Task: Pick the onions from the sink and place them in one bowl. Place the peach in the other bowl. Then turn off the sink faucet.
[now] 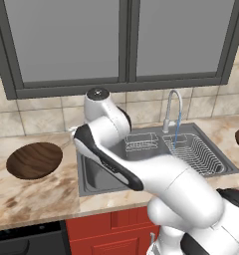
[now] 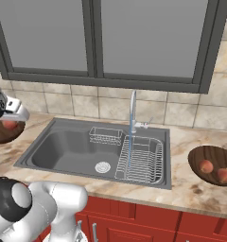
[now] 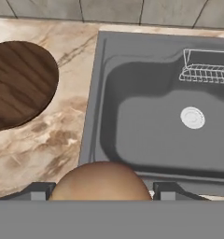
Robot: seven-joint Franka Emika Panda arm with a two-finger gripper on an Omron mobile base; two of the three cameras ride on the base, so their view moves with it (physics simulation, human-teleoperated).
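The tool is clamped on the peach, which bulges between the two fingertips at the bottom of the hand view, above the table's marble strip beside the sink. The empty bowl lies ahead and to the side, well apart from the fruit.

A peach is probably light, smooth and easily bruised, so a hold across its widest part with modest squeeze seems best; round skin may slip if the pads ride high.

The right base view adds what the hand view lacks: two onions resting in the far bowl, and water falling from the faucet. The left base view shows the arm bent over the basin, with the empty bowl to its left.
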